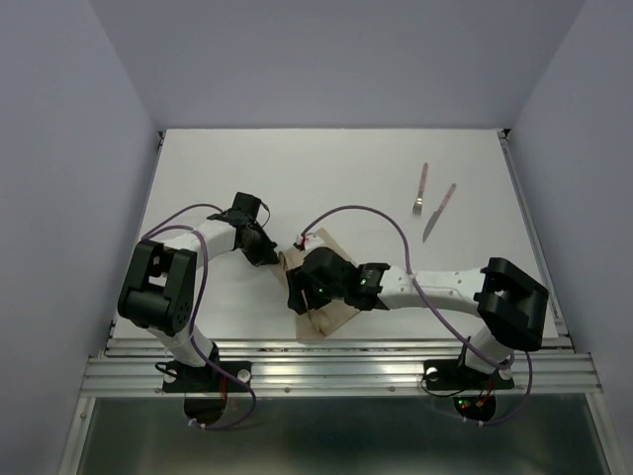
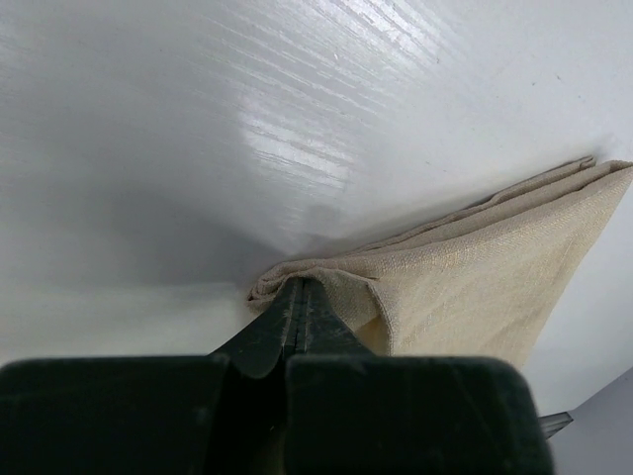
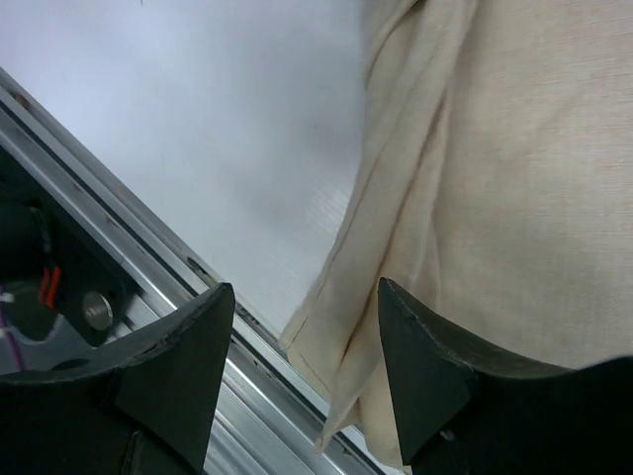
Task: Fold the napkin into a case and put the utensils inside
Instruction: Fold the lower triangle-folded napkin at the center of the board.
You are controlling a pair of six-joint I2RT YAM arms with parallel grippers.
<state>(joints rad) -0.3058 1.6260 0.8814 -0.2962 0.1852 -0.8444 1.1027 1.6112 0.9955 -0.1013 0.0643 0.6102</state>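
Overhead, a white table (image 1: 247,178) holds the tan napkin (image 1: 334,315), already folded into a layered wedge near the front rail (image 1: 326,361), between the two arms. The left gripper (image 2: 299,297) has its jaws pressed together on the wedge's pointed corner, pinching the cloth against the table. The right gripper (image 3: 302,297) hangs over the napkin's near edge with its jaws standing wide and holding nothing; loose layered hems lie between its fingers (image 3: 415,346). The fork (image 1: 421,193) and knife (image 1: 440,212) lie side by side, close together, at the far right of the table.

The step looks to be another fold towards a case. To do it well, the left pinch should hold as an anchor while the right jaws drop low enough to gather every layer of the hem, then carry it over in one smooth arc, without dragging the cloth off over the rail
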